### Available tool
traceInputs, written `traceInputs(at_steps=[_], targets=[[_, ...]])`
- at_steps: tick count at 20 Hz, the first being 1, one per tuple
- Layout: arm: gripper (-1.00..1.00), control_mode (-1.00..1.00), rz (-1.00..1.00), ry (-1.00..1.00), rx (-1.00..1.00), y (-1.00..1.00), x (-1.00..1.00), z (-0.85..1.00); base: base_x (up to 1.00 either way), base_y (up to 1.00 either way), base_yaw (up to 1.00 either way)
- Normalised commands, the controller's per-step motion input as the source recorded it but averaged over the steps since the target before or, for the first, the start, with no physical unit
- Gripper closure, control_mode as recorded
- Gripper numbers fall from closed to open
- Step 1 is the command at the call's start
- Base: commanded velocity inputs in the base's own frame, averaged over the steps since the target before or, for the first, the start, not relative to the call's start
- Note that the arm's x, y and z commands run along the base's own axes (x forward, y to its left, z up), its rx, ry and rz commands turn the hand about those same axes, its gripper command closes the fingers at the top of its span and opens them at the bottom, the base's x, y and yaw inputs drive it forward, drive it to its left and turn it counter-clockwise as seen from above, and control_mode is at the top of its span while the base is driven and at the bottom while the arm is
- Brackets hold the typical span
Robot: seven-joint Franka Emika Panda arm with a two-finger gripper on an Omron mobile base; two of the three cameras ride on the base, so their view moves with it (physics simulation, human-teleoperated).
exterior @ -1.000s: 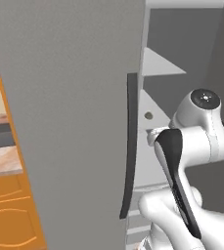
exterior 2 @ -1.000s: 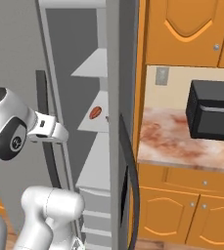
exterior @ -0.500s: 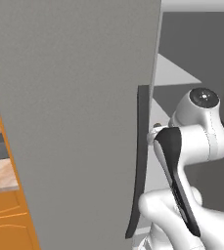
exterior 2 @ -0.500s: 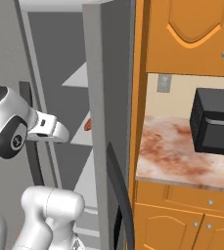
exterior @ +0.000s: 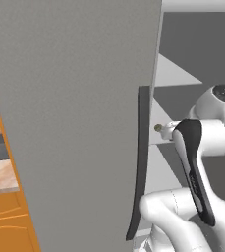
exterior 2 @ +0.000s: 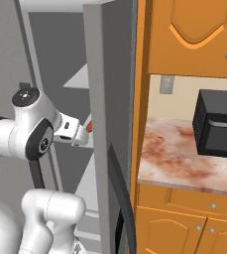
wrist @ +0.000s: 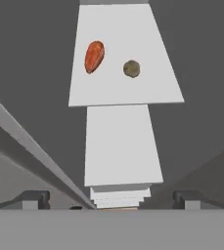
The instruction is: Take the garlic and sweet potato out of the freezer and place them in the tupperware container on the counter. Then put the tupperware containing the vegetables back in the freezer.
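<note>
The freezer (exterior: 74, 98) stands open, its wide grey door swung out with the long dark handle (exterior: 139, 162) along its edge. In the hand view the gripper (wrist: 111, 199) faces into the compartment, its two fingertips (wrist: 33, 197) spread fully apart with nothing between them. On a pale inner shelf (wrist: 125, 93) lie the sweet potato (wrist: 94, 56), at about 11 o'clock in that view, and the garlic (wrist: 131, 69), a small brownish ball near 12 o'clock, just beside it but apart. The right base view shows the orange lump (exterior 2: 89, 127) just beyond the hand. The step in hand looks like the reach for the first vegetable. To do it well, the hand should advance clear of the door edge, centre on one item, straddle the sweet potato across its narrow width, and close only once the other item is clear of the jaws. The counter (exterior 2: 184, 163) lies at 3 o'clock in the right base view, with a black box-shaped appliance (exterior 2: 219, 124) on it.
</note>
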Motion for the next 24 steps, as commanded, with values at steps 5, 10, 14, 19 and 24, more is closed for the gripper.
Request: traceInputs(at_steps=[5,10,14,19,24], targets=[[-1.00,-1.00,0.00,0.00,0.10,-0.55,0.30,0.00,0.00,0.00,0.00],[-1.00,-1.00,-0.01,0.00,0.08,-0.34,0.37,0.00,0.00,0.00,0.00],[-1.00,-1.00,-0.03,0.00,0.02,-0.12,0.46,-0.04,0.00,0.00,0.00],[-1.00,-1.00,-0.02,0.00,0.00,0.00,0.47,-0.13,0.00,0.00,0.00],[-1.00,-1.00,0.00,0.00,0.00,0.00,0.31,-0.26,0.00,0.00,0.00]])
